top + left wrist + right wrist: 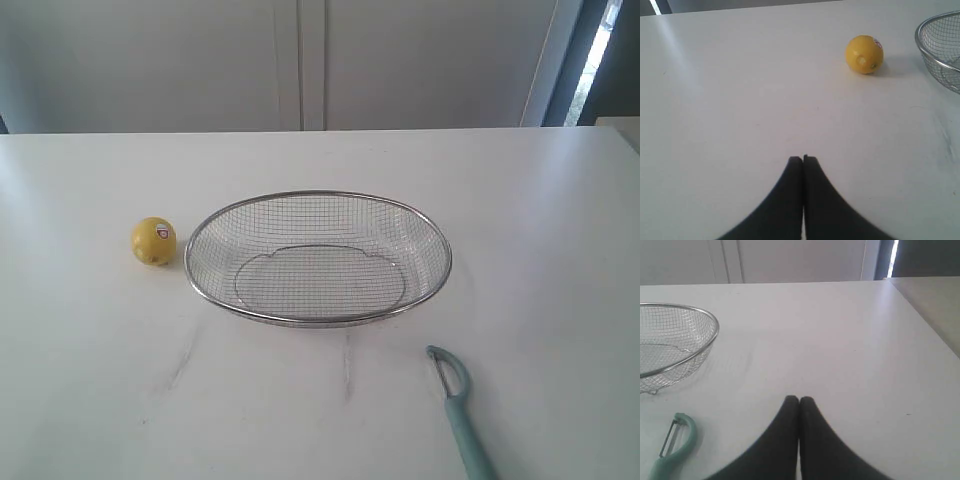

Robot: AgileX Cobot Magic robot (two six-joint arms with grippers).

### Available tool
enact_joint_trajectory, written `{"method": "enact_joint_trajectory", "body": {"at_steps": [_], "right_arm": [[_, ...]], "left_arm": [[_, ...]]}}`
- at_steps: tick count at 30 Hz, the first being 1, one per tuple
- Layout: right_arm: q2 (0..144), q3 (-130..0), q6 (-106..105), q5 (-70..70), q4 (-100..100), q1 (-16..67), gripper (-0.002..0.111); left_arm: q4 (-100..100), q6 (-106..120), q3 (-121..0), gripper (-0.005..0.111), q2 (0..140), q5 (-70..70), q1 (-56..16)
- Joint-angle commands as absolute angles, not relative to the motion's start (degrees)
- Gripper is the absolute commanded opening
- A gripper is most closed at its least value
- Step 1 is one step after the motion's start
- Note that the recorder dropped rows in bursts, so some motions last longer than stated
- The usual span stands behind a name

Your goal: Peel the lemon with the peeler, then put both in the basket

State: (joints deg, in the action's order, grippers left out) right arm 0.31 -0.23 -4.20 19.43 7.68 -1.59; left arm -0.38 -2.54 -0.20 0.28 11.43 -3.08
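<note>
Lemon — apart from left end effector

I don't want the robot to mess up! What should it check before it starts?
1. Lemon loose on the table, beside the basket: ok.
2. Peeler loose on the table, nothing on it: ok.
3. Basket has room: ok, nothing in it.
4. Left gripper open to grab: not ok, shut.
5. Right gripper open to grab: not ok, shut.
6. Whole peeler handle seen: cannot tell, its end is cut off.
</note>
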Motion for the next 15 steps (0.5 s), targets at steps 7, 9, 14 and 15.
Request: {"method": "enact_joint_trajectory", "body": {"at_steps": [7, 9, 14, 15], "right_arm": [[0.0, 0.0, -4.3, 17.0, 7.7, -1.7, 0.000], [0.0, 0.0, -4.3, 14.6, 7.7, -1.7, 0.000], [0.0, 0.0, -4.3, 9.0, 7.7, -1.7, 0.000], [0.0, 0.0, -4.3, 7.9, 7.7, -1.7, 0.000]], "left_arm": [[-1.0, -2.6, 0.0, 0.001, 0.0, 11.6, -3.0], [-1.0, -2.6, 0.0, 0.001, 0.0, 11.6, -3.0], [-1.0, -2.6, 0.0, 0.001, 0.0, 11.6, -3.0], [-1.0, -2.6, 0.0, 0.001, 0.0, 11.6, -3.0]]}}
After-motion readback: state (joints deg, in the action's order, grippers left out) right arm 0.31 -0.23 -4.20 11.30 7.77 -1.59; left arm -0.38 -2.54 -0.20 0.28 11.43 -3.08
